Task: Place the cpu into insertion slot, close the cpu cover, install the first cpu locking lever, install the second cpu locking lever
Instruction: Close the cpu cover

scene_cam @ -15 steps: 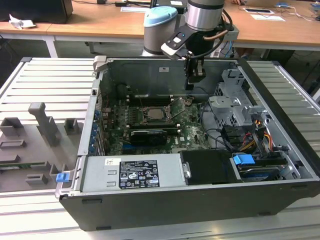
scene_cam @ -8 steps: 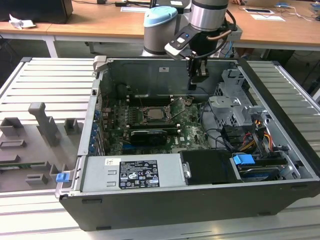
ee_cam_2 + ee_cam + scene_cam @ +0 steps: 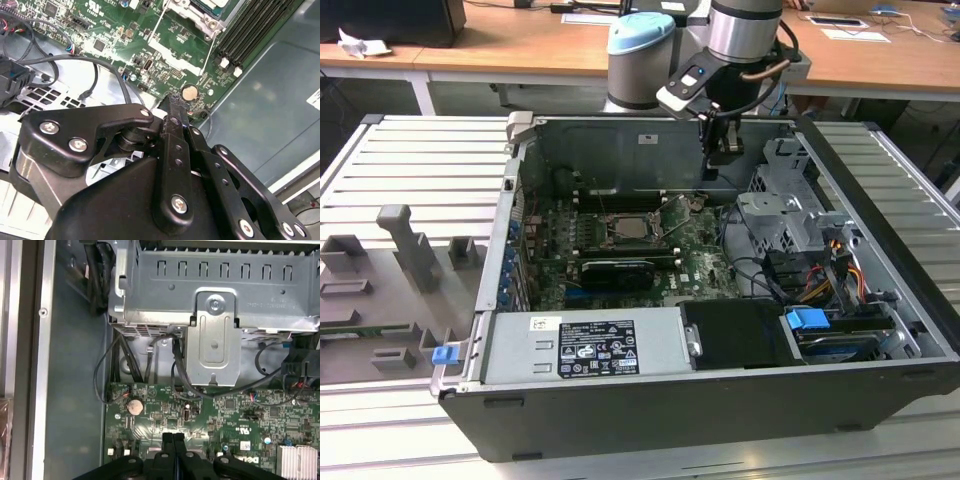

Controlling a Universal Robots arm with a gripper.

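the insertion slot (image 3: 625, 228) is a small square socket with a thin silvery rim around a dark middle. it sits on the green circuit board (image 3: 695, 262) in the middle of the open computer case (image 3: 880, 230), just beyond the long black card (image 3: 617, 272). in the second wrist view one silvery corner of the slot (image 3: 196, 12) is cut off by the picture's edge, with thin wire levers (image 3: 158, 27) slanting out beside it and the black memory slots (image 3: 250, 30) next to it. the socket's middle is too small and dim to say whether the cpu lies in it, and i cannot tell whether the cpu cover is down over it. the arm reaches in from the far side of the case with its wrist pointing down, so the gripper (image 3: 723, 150) hangs inside the case to the exterior view's right of the slot and clear of it. it is near the grey metal drive cage (image 3: 780, 215). in both wrist views the gripper (image 3: 176, 100) (image 3: 174, 437) has its two black fingers pressed together, with nothing seen between them. it hovers over the board near a round coin cell (image 3: 134, 406).
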